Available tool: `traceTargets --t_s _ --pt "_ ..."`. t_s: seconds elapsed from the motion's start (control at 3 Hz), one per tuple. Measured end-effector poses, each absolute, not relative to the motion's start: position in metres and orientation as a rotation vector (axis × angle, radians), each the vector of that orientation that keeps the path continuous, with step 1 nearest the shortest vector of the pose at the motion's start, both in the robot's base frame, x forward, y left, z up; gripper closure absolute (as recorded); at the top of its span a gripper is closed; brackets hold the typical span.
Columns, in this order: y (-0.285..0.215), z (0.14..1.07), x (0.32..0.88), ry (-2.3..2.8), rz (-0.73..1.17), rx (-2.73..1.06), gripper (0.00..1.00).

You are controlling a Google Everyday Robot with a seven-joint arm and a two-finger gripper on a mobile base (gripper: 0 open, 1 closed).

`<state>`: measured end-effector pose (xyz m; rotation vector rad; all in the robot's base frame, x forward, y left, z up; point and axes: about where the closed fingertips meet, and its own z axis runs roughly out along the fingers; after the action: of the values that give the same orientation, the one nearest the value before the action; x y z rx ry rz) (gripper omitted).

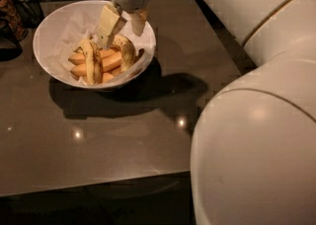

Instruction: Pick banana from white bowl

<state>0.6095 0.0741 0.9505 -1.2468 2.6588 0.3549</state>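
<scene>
The white bowl, lined with crumpled white paper, stands on the dark table at the upper left. Inside lie a speckled yellow banana at the right, a yellow banana with a long dark streak at the left, and paler orange-yellow bananas between them. My gripper hangs over the bowl's right half, open. Its left finger and right finger stand to either side of the speckled banana's upper end, just above it.
The dark table stretches toward the front, with its near edge at the bottom. My white arm fills the right side. Dark cluttered objects stand off the table's far left corner.
</scene>
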Motion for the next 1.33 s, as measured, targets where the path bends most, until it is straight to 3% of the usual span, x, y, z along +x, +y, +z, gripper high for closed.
traceTargets --t_s 1.33 --pt "0.075 0.921 0.608 2.726 0.373 -1.262 0.33"
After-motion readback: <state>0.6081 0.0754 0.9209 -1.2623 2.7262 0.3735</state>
